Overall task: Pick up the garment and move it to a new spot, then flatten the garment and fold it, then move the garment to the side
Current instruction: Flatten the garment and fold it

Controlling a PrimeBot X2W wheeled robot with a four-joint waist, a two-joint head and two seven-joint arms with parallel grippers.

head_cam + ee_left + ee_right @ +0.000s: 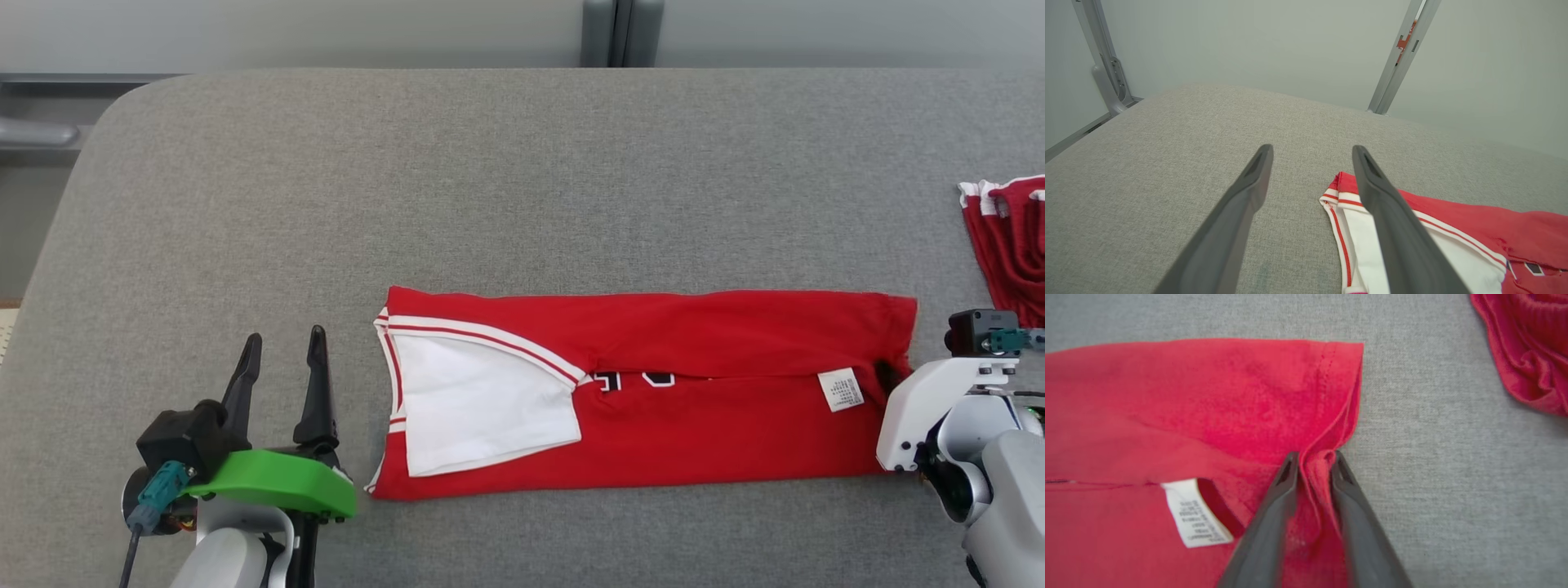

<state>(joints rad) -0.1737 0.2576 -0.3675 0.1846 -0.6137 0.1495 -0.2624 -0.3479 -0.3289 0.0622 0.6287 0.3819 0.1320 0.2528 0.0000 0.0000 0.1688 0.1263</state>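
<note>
The red garment (653, 408) lies folded into a long band across the grey padded table (490, 180), its white panel and striped trim at the left end and a white label (841, 389) near the right end. My right gripper (1314, 455) is at the right hem, its fingers pinched on a bunched ridge of the red cloth (1208, 396); in the head view its fingers (888, 377) are mostly hidden under the wrist. My left gripper (285, 336) stands open just left of the garment's trimmed end (1474, 228), holding nothing, with its fingers (1312, 150) above the table.
A second red garment with white trim (1012, 237) lies crumpled at the table's right edge, close to my right arm, and shows as red folds (1527, 347) in the right wrist view. Metal frame posts (1400, 57) stand behind the table.
</note>
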